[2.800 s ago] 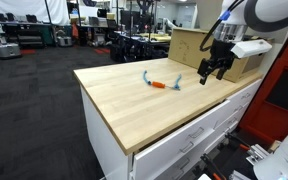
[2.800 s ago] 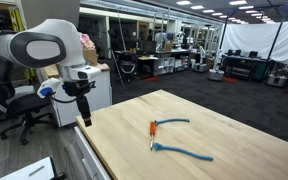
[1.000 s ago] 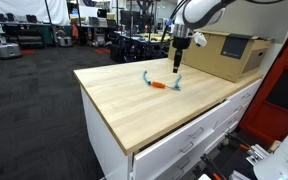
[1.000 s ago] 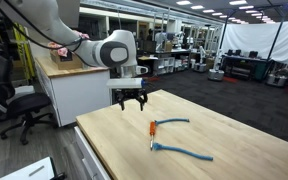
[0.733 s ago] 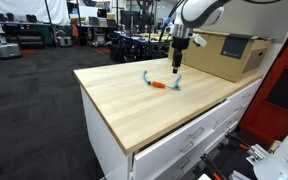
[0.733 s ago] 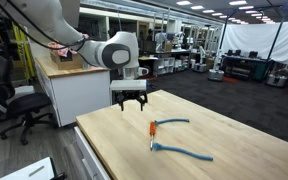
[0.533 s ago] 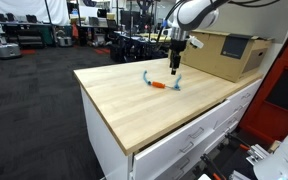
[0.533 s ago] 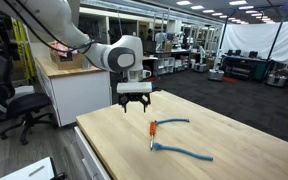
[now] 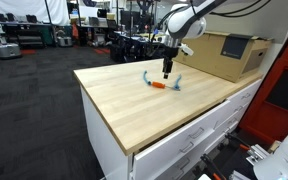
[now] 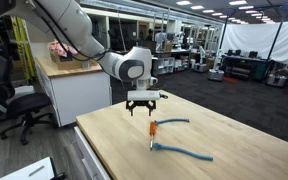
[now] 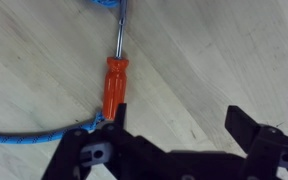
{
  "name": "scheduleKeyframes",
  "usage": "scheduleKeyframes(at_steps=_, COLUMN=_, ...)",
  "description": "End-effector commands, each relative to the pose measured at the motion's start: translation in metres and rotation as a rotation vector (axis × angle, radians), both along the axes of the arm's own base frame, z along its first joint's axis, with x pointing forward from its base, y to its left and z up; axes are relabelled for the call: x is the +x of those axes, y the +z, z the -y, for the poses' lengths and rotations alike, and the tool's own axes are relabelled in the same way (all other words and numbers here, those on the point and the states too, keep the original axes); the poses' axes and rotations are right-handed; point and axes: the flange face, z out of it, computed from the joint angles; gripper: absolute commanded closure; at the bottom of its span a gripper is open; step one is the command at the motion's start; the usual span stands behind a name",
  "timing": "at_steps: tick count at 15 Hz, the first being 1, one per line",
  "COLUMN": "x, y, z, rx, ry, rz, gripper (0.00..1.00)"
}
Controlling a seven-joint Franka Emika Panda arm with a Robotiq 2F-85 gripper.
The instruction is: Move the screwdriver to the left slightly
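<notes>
Tool (image 10: 145, 111): we see it spread wide and holding nothing, hanging low over the wooden worktop (image 10: 239, 140) | Screwdriver (image 10: 152, 134): flat on the worktop just beside the tool, orange handle nearest it, shaft pointing away | Wrist view: the handle lies near one finger (image 11: 89, 152), not between the two | Nearby: blue pieces (image 10: 184, 152) lie on either side of the screwdriver

My pincer (image 11: 169, 128) is all matte black, and the arm (image 10: 79, 30) behind it is white. The screwdriver (image 11: 115, 85) has a bright orange handle and a silvery shaft. The tabletop (image 11: 219, 50) is pale blond wood with fine grain streaks, the bendy rope bits (image 11: 24, 143) are blue, and the drawers (image 9: 184, 145) are plain white.
</notes>
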Motion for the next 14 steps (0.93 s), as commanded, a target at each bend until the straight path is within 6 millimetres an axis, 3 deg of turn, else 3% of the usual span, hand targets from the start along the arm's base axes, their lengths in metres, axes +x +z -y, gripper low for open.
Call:
scheduleKeyframes(at_steps=1, x=0.000, y=0.000, z=0.000, rx=-0.001, ry=-0.002, rz=-0.002, gripper=0.00)
scheduleKeyframes(at_steps=7, x=0.015, y=-0.005, z=0.006, rx=0.007, ry=-0.005, rz=-0.019, gripper=0.00)
scheduleKeyframes(at_steps=14, x=0.041, y=-0.038, z=0.016, rx=0.010, ry=-0.025, rz=-0.051, gripper=0.00)
